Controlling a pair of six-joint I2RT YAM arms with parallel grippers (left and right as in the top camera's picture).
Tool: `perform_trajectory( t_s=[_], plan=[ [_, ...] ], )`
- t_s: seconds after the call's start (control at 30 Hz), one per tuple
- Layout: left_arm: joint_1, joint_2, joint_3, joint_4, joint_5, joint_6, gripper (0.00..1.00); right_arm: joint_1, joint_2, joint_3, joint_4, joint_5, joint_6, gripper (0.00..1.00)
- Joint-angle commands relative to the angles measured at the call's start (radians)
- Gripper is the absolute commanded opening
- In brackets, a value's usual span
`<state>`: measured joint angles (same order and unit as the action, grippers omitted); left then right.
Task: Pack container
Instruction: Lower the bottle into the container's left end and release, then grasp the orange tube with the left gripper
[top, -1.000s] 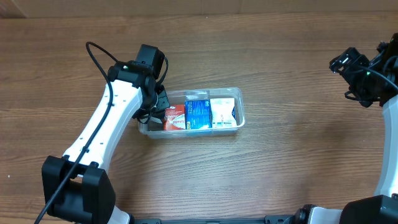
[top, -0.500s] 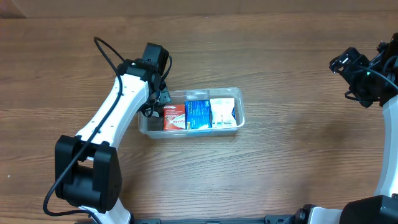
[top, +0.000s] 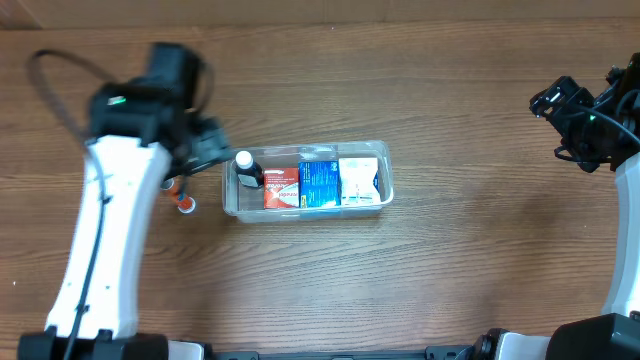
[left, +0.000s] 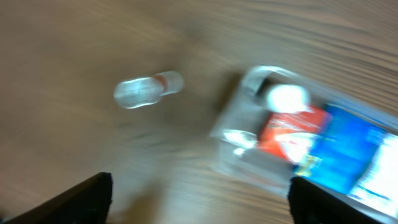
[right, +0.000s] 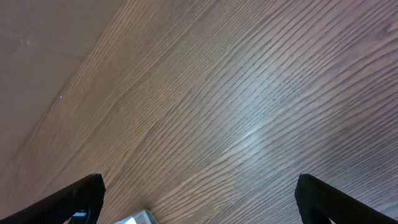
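Item: container (top: 330, 213), clear plastic bin, rect. w/ rounded corners and a rim.
Pose: upright, top open, long side runs left-right in overhead view.
Place: on wood table (top: 450, 260), about the middle, a bit to left.
Inside: row, left to right: small bottle w/ white cap (top: 245, 168), red box (top: 281, 187), blue box (top: 319, 183), white box (top: 358, 181).
Fill: nearly full.

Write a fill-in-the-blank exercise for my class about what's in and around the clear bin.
The middle box in the container is ___.
The bottle beside the red box has a ___ cap.
The orange vial lies on the ___, not in the container.
Missing words: blue, white, table.
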<state>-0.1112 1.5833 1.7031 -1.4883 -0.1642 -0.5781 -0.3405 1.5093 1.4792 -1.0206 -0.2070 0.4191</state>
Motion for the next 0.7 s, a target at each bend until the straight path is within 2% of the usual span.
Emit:
perform_trajectory(
  t_s=[0.0,0.07,0.1,0.13,0.3,0.57,0.67],
  plan=[
    [0.166,-0.007,-0.022,-0.043,-0.097,0.01,0.98,-0.002,-0.009,0.008,0.004,-0.005,0.0,1.0],
    [0.271,-0.006,-0.123,0.042,0.018,0.109,0.95,-0.002,-0.009,0.008,0.004,-0.005,0.0,1.0],
    [0.301,-0.005,-0.193,0.101,0.1,0.159,0.88,-0.002,-0.009,0.008,0.004,-0.005,0.0,1.0],
    [0.312,-0.003,-0.244,0.147,0.14,0.184,0.87,-0.002,-0.009,0.008,0.004,-0.005,0.0,1.0],
    [0.313,0.0,-0.422,0.377,0.143,0.242,0.82,-0.002,-0.009,0.008,0.004,-0.005,0.0,1.0],
    [0.291,0.07,-0.428,0.452,0.166,0.242,0.58,-0.002,-0.009,0.008,0.004,-0.005,0.0,1.0],
    [0.283,0.128,-0.428,0.453,0.166,0.242,0.57,-0.002,-0.009,0.008,0.004,-0.005,0.0,1.0]
  ],
)
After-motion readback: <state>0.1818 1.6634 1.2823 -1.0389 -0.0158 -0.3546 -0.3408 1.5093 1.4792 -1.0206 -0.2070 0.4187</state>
